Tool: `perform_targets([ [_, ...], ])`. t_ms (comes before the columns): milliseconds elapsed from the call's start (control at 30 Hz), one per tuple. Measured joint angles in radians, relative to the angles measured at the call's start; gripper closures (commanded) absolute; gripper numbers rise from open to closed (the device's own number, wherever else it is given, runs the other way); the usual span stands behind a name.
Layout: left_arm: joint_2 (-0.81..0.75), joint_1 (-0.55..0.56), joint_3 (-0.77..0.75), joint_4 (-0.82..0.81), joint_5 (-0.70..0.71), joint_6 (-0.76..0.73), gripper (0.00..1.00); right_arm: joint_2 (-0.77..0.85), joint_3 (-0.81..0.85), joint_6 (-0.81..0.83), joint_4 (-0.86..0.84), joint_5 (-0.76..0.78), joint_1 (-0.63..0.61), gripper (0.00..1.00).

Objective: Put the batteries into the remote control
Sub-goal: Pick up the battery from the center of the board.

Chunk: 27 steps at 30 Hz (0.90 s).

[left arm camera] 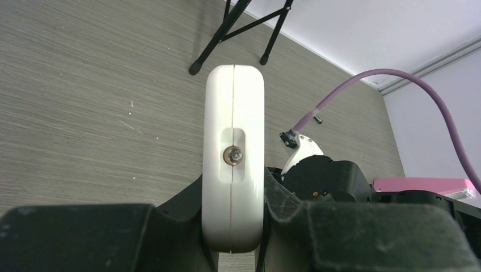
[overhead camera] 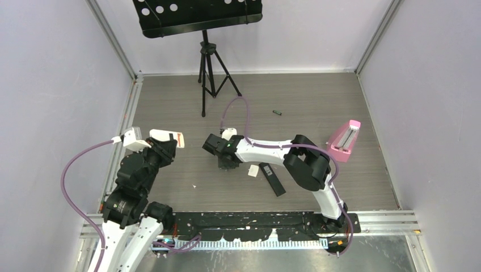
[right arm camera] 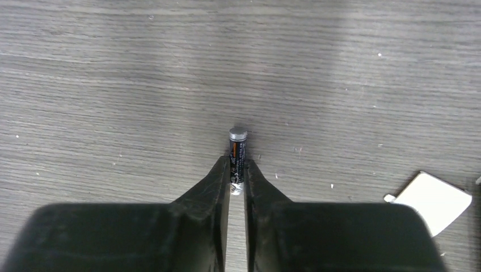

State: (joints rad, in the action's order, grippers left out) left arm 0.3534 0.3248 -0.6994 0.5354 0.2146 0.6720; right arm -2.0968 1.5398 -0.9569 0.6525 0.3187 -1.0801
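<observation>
1. Two tools are working at the near side of the desk [overhead camera: 317,107]. The left tool [left arm camera: 233,195] is gripping a white remote [left arm camera: 233,158] by its sides and holding it up off the desk, end-on to its wrist camera.
2. The right tool [right arm camera: 237,175] is pinching a dark battery [right arm camera: 237,148] low over the desk, with the silvery end poking out past the fingertips. Whether it is lifting clear, I cannot tell.
3. Just beside that arm, a black remote [overhead camera: 272,178] is lying flat, and a small white lid [right arm camera: 434,201] is lying near it, probably a battery cover.
4. Further back, a pink object [overhead camera: 344,140] is standing at the right. A far battery [overhead camera: 277,113] is lying alone beyond it, and a black stand [overhead camera: 207,56] is rising at the back.
5. Progress, as I am judging it: early. One battery is being picked up, no loaded cell is showing, and the white remote's bay is facing away from every view. Carrying, inserting and closing are all remaining.
6. Counting: two remotes, two batteries in sight, one lid, one pink object, one stand.
</observation>
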Motion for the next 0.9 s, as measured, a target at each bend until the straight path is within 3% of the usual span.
perform_targets([
  [67,0.0,0.0,0.008,-0.001,-0.007,0.0,1.0,0.007,-0.01,0.002,0.003,-0.002,0.0,0.99],
  [233,0.002,0.0,0.022,-0.012,-0.03,0.001,1.0,0.037,-0.054,0.005,-0.017,0.004,0.0,1.0],
  [367,0.026,0.0,0.043,-0.054,-0.096,0.007,1.0,0.127,-0.188,0.019,-0.087,0.01,0.008,0.99],
  [667,0.216,0.0,0.124,-0.231,-0.29,0.1,1.0,0.607,-0.538,0.151,-0.375,0.039,0.05,1.0],
  [900,0.402,0.0,0.159,-0.505,-0.47,0.189,1.0,0.885,-0.704,0.286,-0.62,0.06,0.057,1.0],
])
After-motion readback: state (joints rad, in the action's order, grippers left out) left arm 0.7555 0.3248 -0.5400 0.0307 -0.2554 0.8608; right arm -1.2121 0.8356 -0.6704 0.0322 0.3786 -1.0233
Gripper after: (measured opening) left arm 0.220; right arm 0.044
